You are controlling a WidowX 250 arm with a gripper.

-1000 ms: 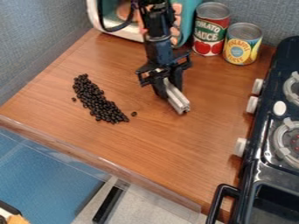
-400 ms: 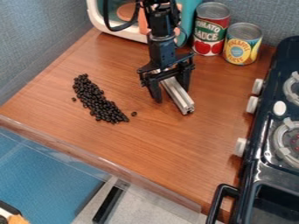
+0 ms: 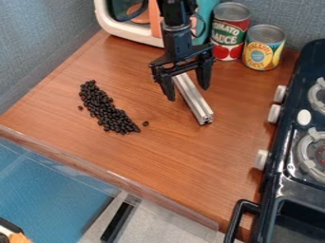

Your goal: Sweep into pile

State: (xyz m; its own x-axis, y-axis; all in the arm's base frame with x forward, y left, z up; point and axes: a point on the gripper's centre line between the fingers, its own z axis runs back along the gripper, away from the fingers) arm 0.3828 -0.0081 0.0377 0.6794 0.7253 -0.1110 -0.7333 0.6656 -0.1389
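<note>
Red-and-green metal can (image 3: 231,31) + yellow-and-blue metal can (image 3: 263,49) nr counter's (image 3: 162,159) far edge, tops closed, blk two-finger gripper (image 3: 188,94) wide apart over silver grooved metal bar (image 3: 195,101), contact unclear, small blk beans (image 3: 107,110) in slanting strip twd left edge

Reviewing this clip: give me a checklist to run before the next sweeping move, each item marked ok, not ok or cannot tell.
1. Black two-finger end effector open: ok.
2. Silver grooved metal bar gripped for sweeping: not ok.
3. Bar's far end resting on the brown wooden counter: cannot tell, partly hidden.
4. Small black beans in a compact pile: not ok, elongated strip.
5. Stray beans gathered in: not ok, one lies apart.
6. Bar clear of the beans: ok.
</note>
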